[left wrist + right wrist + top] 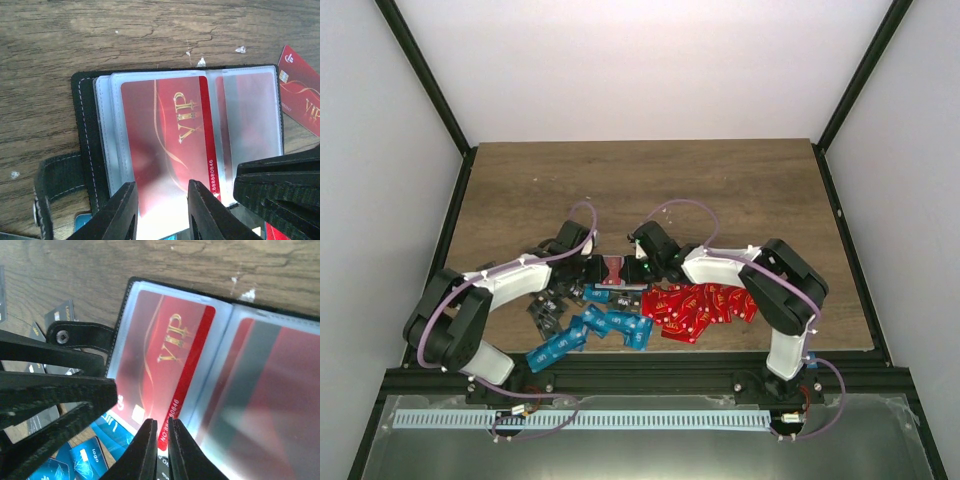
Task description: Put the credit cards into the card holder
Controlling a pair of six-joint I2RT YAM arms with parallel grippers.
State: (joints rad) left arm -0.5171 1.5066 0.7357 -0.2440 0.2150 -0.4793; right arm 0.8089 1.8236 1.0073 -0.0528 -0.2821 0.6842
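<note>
Closest in the left wrist view, the left gripper [161,195] fills the bottom edge. Its two fingers are spread with a clear gap and pinch nothing. They stand at the lower edge of the card holder [84,115], which lies open in mid-frame on the wooden table [150,35]. A red VIP card [165,135] sits in the holder's left clear sleeve. At lower right the right gripper [250,182] reaches over the holder's corner. A loose red card [300,90] lies at upper right, just beside the holder.

From the right wrist, the right gripper [161,427] at bottom centre has its fingers pressed almost together at the lower end of the red VIP card [165,345]. Whether they nip it I cannot tell. Blue cards [85,460] lie at lower left and dark cards [60,315] at upper left.

From above, the card holder [603,268] lies mid-frame between the left gripper [586,262] and the right gripper [643,265]. Red cards [700,305] are heaped to its lower right, blue cards [605,328] lie below it, and dark cards [548,305] to its lower left.
</note>
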